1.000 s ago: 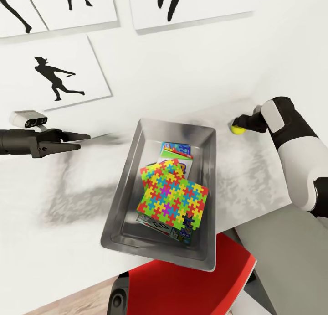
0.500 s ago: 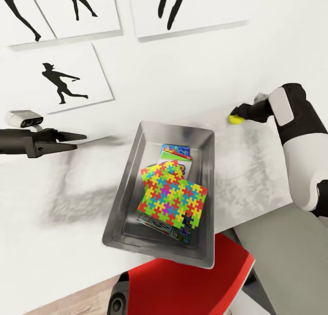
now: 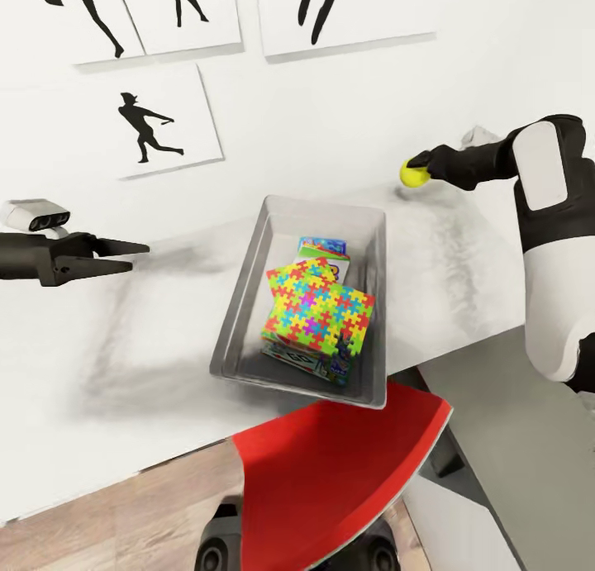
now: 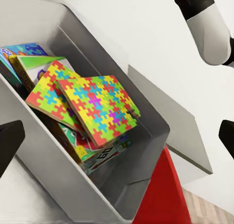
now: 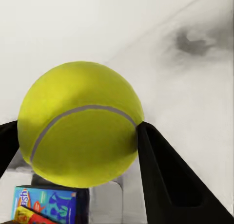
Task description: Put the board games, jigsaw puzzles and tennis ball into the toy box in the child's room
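Note:
The grey toy box (image 3: 248,286) sits on the marbled table (image 3: 124,348), holding two bright jigsaw puzzles (image 3: 318,311) stacked over board games (image 3: 324,249). Those same jigsaw puzzles (image 4: 92,104) lie inside the toy box (image 4: 97,185) in the left wrist view. My right gripper (image 3: 416,171) is shut on the yellow tennis ball (image 3: 411,173), held in the air above the table, beyond the box's far right corner. The tennis ball (image 5: 80,124) is pinched between the dark fingers (image 5: 165,175). My left gripper (image 3: 132,255) hovers open over the table, left of the box.
White wall with black silhouette pictures (image 3: 161,129) stands behind the table. A red chair seat (image 3: 330,463) sits at the table's near edge below the box. Wood plank floor (image 3: 124,521) shows at the bottom left.
My right gripper has lifted the tennis ball up off the table. The head camera shifted, so the whole scene sits differently. The left arm has hardly moved.

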